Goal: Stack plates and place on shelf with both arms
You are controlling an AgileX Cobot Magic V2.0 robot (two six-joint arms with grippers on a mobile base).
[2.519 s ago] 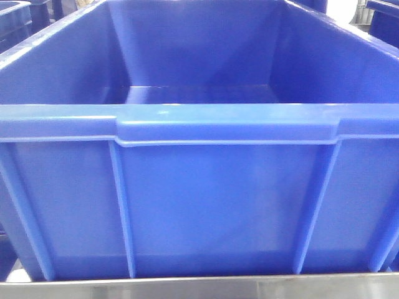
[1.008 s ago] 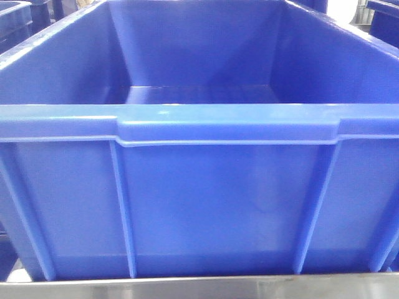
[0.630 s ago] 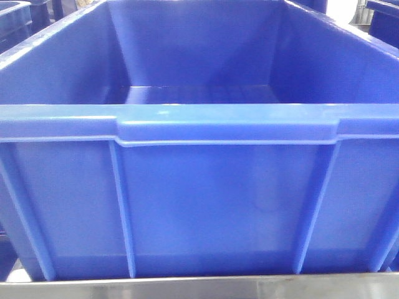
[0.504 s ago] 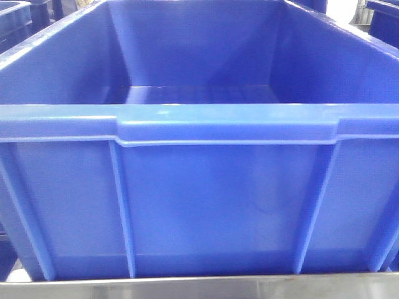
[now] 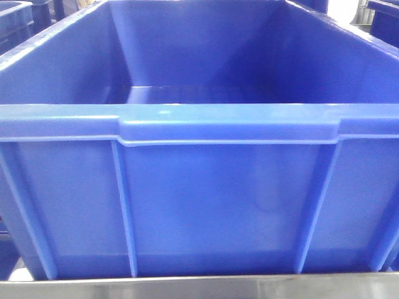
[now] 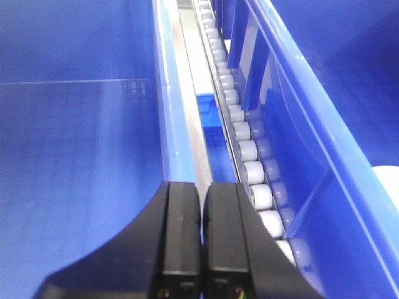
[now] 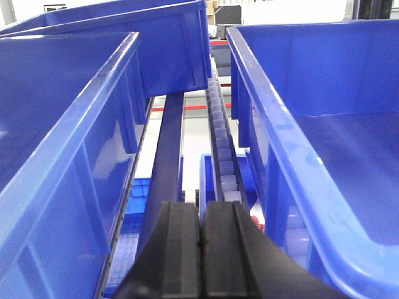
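Note:
No plate shows clearly in any view. A small pale patch (image 6: 388, 177) sits at the right edge of the left wrist view; I cannot tell what it is. My left gripper (image 6: 202, 187) is shut and empty, above the gap between two blue crates, over the shelf's roller track (image 6: 246, 149). My right gripper (image 7: 201, 207) is shut and empty, above another gap between crates, with the white roller track (image 7: 221, 143) running ahead. The shelf's shiny front rail (image 5: 199, 289) runs along the bottom of the front view. Neither gripper shows in the front view.
A big blue crate (image 5: 199, 199) fills the front view, close up, with nothing in it. Blue crates flank the left gripper (image 6: 75, 156) (image 6: 336, 93) and the right gripper (image 7: 62, 124) (image 7: 324, 124). A lower blue crate (image 6: 215, 121) shows under the rollers.

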